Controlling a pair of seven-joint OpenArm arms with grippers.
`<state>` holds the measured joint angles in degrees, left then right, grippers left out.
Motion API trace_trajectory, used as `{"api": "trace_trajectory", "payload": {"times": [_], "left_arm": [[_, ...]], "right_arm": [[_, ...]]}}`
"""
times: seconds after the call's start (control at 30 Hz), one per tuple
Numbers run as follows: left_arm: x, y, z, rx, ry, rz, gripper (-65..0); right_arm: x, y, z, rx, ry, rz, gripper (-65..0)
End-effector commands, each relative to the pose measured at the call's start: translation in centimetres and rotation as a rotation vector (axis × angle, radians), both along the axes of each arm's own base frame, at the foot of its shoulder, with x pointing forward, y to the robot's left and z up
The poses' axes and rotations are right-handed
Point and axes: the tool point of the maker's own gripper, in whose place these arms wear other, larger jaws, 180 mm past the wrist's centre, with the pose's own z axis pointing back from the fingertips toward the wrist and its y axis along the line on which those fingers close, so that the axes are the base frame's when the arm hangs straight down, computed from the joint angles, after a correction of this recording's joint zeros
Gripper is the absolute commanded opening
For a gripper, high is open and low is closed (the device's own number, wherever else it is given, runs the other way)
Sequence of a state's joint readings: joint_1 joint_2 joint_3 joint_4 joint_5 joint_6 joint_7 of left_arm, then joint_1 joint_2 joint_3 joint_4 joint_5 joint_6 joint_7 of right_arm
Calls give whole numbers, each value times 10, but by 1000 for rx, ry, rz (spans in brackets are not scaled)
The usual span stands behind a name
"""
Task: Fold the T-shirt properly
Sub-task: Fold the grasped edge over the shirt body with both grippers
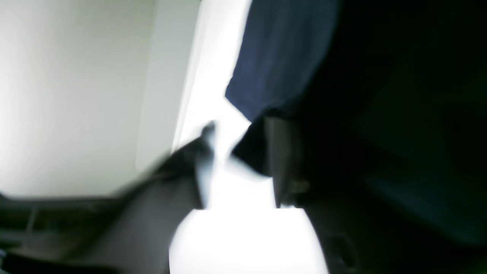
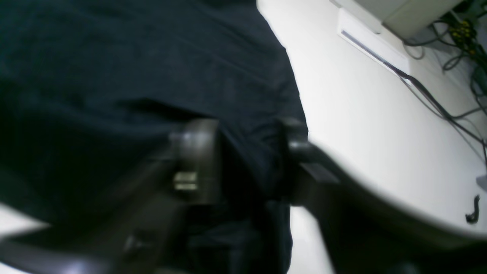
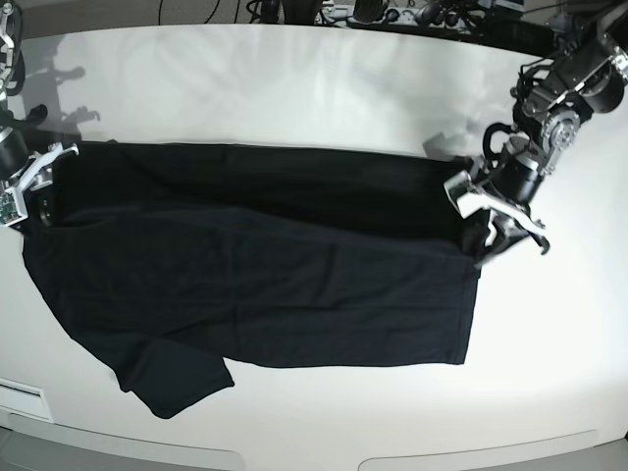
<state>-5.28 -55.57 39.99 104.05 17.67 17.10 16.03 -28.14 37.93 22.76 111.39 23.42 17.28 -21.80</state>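
Black sleeve nearest the base camera, flopped at the near-left corner of the T-shirt [image 3: 265,285], which lies spread across the white counter [image 3: 294,88], far edge doubled over toward the middle in a long band. Left gripper [image 3: 498,218] at the cloth's right end, jaws spread, cloth edge between them in the wrist view but not pinched. Right gripper [image 3: 29,186] at the opposite end, jaws likewise apart, dark fabric lying loose in the gap. Judgement: arms stationed at both ends so the fold lands straight; cloth looks let go. Sleeve and near half not yet folded
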Motion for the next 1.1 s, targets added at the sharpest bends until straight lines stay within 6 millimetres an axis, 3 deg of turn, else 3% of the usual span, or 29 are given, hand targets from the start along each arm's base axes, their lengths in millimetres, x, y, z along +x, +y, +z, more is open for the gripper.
{"api": "trace_trajectory", "payload": {"times": [0.0,0.1,0.17,0.2,0.27,0.3,0.43,0.53,0.7,0.83,0.97,1.07], "left_arm": [[3,1,11,-10,-29,-6,-319],[3,2,8,-42,-9,14,-328],[5,4,16,-62,-48,29,-409],[6,7,20,-81,-69,46,-487],[8,12,27,-120,-102,82,-650],[8,12,28,-126,-104,87,-650],[6,4,16,-120,-39,54,-650],[14,-8,0,-173,63,32,-650],[30,-13,-37,-230,229,50,-650],[11,-20,-89,-203,448,13,-650],[-10,-20,-124,-140,617,1,-650],[-20,-17,-132,-141,685,16,-650]], "right_arm": [[5,-2,12,-17,-37,5,-272],[7,-4,15,-16,-49,-4,-279],[8,-5,18,-2,-65,-25,-339],[9,-4,20,-3,-69,-21,-413],[7,1,20,25,-58,-19,-633],[7,4,20,49,-58,-16,-650],[13,15,24,93,-79,19,-650],[20,23,13,121,-58,29,-650],[23,27,-55,162,122,10,-650],[8,22,-116,157,354,-20,-650],[-7,19,-134,138,464,-24,-650],[-15,19,-136,120,510,-23,-650]]}}
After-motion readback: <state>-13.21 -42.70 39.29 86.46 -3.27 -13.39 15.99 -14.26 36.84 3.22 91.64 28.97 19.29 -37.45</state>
